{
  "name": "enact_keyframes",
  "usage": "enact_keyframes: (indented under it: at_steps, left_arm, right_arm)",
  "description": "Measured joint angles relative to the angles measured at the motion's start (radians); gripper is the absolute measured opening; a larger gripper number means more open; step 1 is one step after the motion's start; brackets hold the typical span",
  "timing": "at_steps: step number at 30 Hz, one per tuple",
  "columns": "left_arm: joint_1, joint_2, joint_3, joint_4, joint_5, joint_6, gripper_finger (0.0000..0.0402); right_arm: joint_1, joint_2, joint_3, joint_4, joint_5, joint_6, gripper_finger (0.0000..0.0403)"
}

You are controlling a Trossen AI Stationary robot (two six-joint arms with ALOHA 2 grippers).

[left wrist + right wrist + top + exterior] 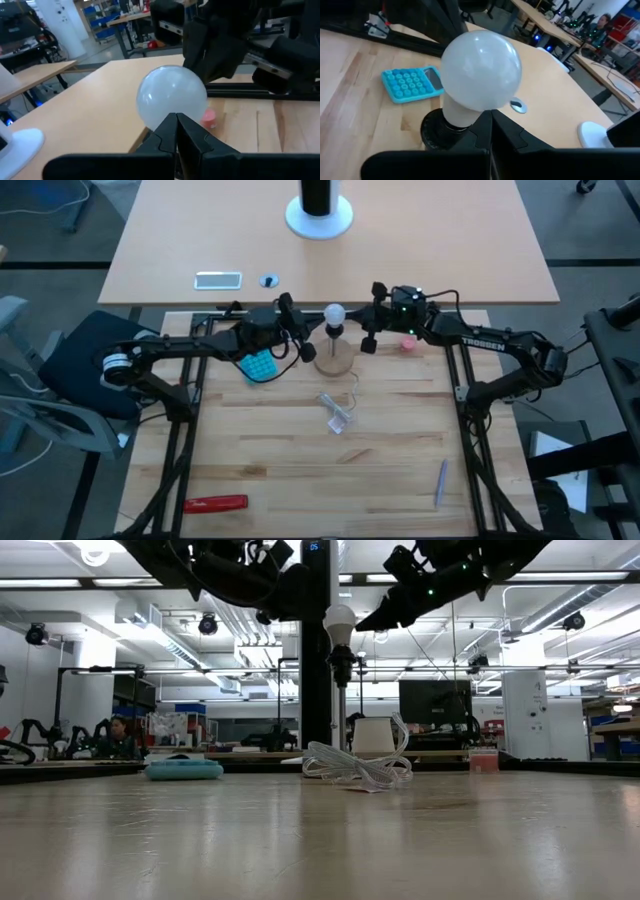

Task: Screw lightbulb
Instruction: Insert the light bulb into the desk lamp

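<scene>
The white globe lightbulb [334, 313] sits upright in a black socket [436, 131], on a thin stem above the round wooden disc [334, 361] at the table's far middle. My left gripper [176, 121] is shut and nearly level; it comes at the globe from the table's left, and its tips stand in front of the globe's lower part [171, 97]. My right gripper [488, 121] is also shut and comes from the right. Its tips stand before the lightbulb's neck [465, 112]. In the high view my left gripper [313, 330] and my right gripper [355, 322] flank the lightbulb closely. My left gripper's shut fingertips [167, 131] overlap the globe's lower side in its wrist view. Whether they touch it, I cannot tell. My right gripper's shut fingertips [496, 131] lie before the neck just above the socket. Whether they touch it, I cannot tell either.
A blue calculator [258, 365] lies left of the disc, and a small pink-red round thing [408, 342] lies to its right. A coiled pale cord [338, 412] lies nearer, mid-table. A red-handled tool [215, 503] and a grey pen [440, 482] lie near the front edge.
</scene>
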Motion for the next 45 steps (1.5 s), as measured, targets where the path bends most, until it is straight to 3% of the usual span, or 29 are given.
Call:
enact_keyframes:
  at_steps: [18,21,27,45]
  left_arm:
    - [0.006,0.005,0.0,-0.025,-0.114,0.002,0.0]
    - [0.004,-0.003,0.0,-0.033,-0.102,-0.003,0.0]
    - [0.002,-0.009,0.0,-0.034,0.062,-0.014,0.0]
    - [0.025,0.014,0.0,-0.011,-0.015,-0.025,0.0]
  right_arm:
    - [0.015,-0.05,0.0,-0.066,-0.003,-0.001,0.0]
    - [0.015,-0.059,0.0,-0.077,0.048,-0.002,0.0]
    - [0.008,-0.046,0.0,-0.058,0.071,-0.011,0.0]
    - [0.015,-0.012,0.0,-0.026,-0.034,-0.017,0.0]
